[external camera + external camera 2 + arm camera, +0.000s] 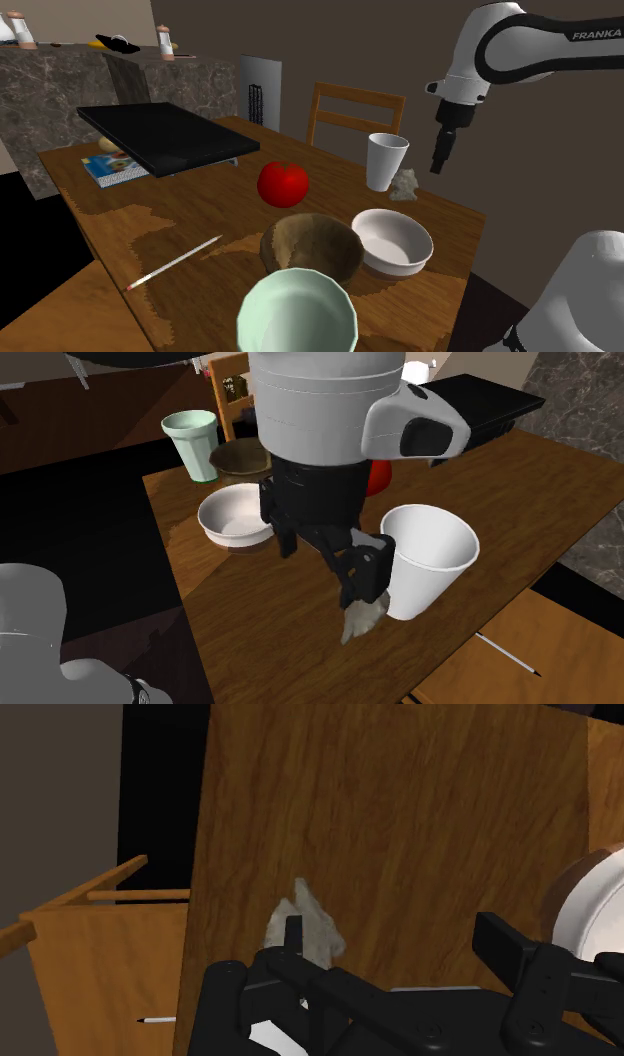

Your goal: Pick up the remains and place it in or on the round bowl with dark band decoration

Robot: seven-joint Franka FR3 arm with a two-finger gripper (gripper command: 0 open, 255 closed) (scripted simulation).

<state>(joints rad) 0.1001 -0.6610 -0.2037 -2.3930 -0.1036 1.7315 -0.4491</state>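
Jaws stand apart above remains (pixel 320 926), which sit off-centre by one finger: pale crumpled lump on counter (pixel 190 205), just beside white cup (pixel 386 160). Looks light, irregular, maybe crumbly; pinch gently across its middle.

On the worktop (pixel 200 215), toward the shoulder view's right: remains (pixel 405 185) just beside the cup (pixel 386 160), on its right. In front of both, the round bowl (pixel 392 242); just beside it at left, a second bowl (pixel 312 250), with a tumbler (pixel 297 312) nearer still. Behind the second bowl, a round fruit (pixel 283 184). Close over the remains, the end effector (pixel 438 166). Behind the worktop, a chair (pixel 355 112).
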